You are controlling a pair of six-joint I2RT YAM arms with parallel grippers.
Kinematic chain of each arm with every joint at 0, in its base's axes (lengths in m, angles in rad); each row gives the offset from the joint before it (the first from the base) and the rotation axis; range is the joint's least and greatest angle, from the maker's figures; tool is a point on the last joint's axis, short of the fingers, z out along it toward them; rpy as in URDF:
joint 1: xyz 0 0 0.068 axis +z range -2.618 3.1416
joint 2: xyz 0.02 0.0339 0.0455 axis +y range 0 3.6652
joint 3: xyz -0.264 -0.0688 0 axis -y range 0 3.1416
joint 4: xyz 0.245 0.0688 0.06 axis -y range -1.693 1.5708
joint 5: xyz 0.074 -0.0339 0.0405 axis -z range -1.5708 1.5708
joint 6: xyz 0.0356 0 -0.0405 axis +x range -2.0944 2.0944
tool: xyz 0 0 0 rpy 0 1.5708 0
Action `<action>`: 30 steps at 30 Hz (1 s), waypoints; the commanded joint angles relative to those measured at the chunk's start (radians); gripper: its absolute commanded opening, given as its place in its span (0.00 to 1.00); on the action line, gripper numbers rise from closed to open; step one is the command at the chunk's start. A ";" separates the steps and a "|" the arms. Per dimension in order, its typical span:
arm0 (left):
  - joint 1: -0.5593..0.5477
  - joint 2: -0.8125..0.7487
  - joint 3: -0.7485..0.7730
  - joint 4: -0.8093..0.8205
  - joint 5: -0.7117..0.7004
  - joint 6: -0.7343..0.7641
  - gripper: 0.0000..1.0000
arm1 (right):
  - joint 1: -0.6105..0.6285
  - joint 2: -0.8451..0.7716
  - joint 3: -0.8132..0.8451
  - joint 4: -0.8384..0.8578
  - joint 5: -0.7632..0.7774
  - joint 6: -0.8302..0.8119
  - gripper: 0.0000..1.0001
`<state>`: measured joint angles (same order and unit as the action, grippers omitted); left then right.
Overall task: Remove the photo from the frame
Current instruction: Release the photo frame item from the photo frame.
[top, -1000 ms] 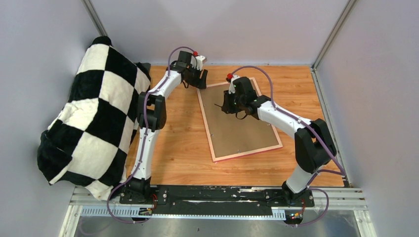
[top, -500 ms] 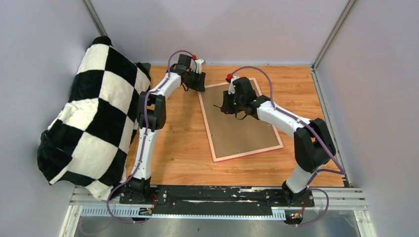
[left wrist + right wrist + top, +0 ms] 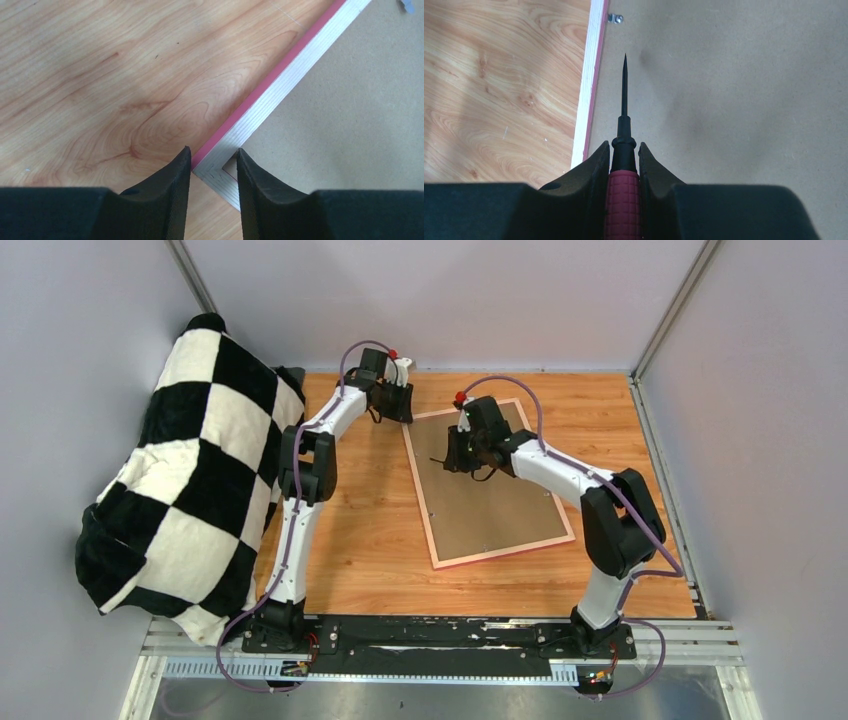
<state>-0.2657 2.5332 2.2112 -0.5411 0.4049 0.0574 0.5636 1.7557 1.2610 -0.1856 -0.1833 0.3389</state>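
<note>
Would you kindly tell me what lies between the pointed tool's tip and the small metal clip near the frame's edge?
Only bare brown backing board, shown in the right wrist view.

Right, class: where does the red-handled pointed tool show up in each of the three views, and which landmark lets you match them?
Top external: the pointed tool is a thin dark spike over the brown backing board, towards its far left.
Left wrist: not in it.
Right wrist: bottom centre, clamped in the right gripper, tip pointing up the picture.
Shared landmark: the frame, by its pink-edged left rail.
</note>
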 commanded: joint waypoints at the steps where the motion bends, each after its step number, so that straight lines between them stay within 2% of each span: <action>1: -0.006 0.064 0.015 -0.061 -0.065 -0.021 0.31 | 0.017 0.042 0.065 -0.012 0.010 0.038 0.00; 3: -0.006 0.071 0.025 -0.067 -0.077 -0.029 0.23 | 0.018 0.064 0.087 -0.012 0.002 0.061 0.00; 8: -0.006 0.076 0.036 -0.077 -0.066 -0.028 0.14 | 0.031 0.119 0.130 -0.014 0.014 0.091 0.00; 24: -0.006 0.090 0.058 -0.100 -0.044 -0.019 0.13 | 0.068 0.155 0.084 0.045 0.056 0.033 0.00; 30: -0.006 0.091 0.061 -0.103 -0.035 -0.015 0.13 | 0.087 0.163 0.074 0.072 0.117 -0.001 0.00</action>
<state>-0.2657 2.5580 2.2677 -0.5789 0.3965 0.0528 0.6220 1.8919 1.3560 -0.1528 -0.1268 0.3748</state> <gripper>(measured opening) 0.310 0.262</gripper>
